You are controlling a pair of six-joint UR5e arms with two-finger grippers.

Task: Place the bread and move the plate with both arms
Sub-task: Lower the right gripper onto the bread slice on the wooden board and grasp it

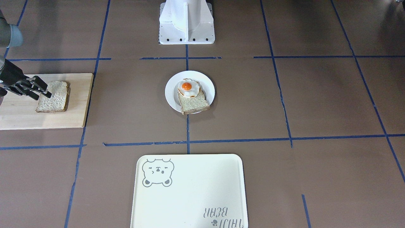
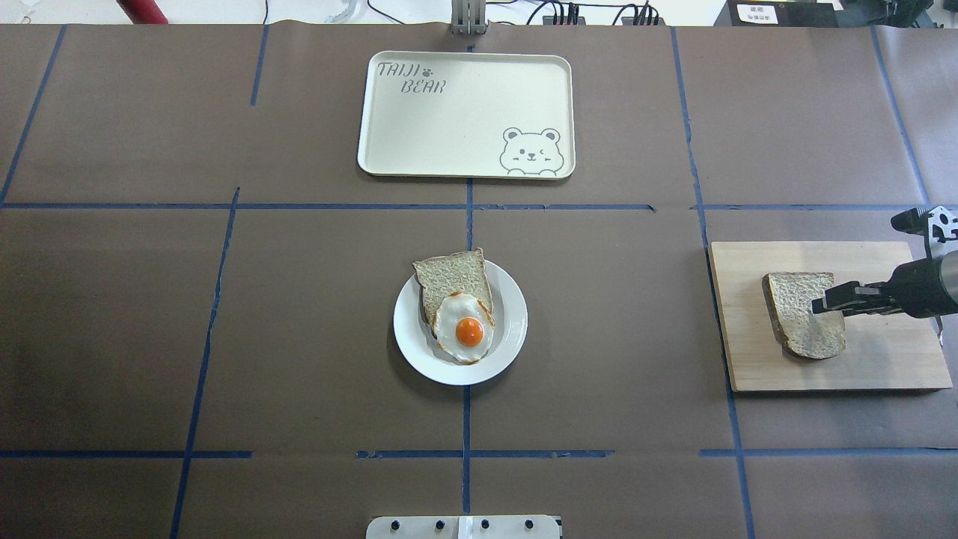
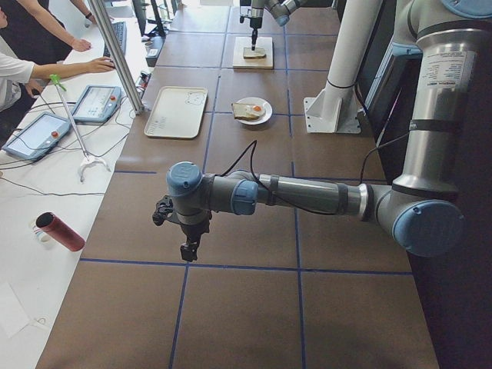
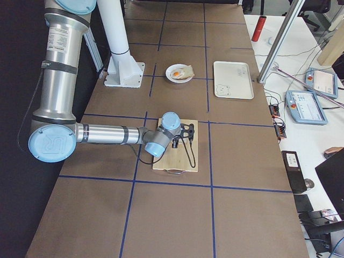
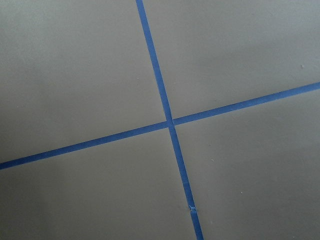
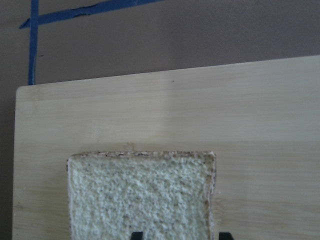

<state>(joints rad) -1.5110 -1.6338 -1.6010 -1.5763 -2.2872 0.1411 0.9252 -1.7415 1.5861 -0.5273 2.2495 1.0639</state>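
Observation:
The plain bread slice [image 2: 801, 318] lies flat on a wooden board [image 2: 883, 363] at the table's right; it also shows in the front view [image 1: 55, 98] and the right wrist view [image 6: 140, 195]. My right gripper [image 2: 819, 305] hangs over the slice's near edge, open, with its two black fingertips [image 6: 136, 235] apart and empty. The small white plate [image 2: 412, 337] sits at the table's centre and carries another slice with a fried egg [image 2: 468, 331]. My left gripper [image 3: 187, 252] hangs over bare table far to the left; I cannot tell whether it is open or shut.
The cream bear tray [image 2: 464, 112] lies beyond the plate at the far middle of the table. The white pedestal [image 1: 186, 22] stands at the robot's side. Blue tape lines [image 5: 170, 122] cross the brown tabletop. Operators sit at a side table [image 3: 46, 69].

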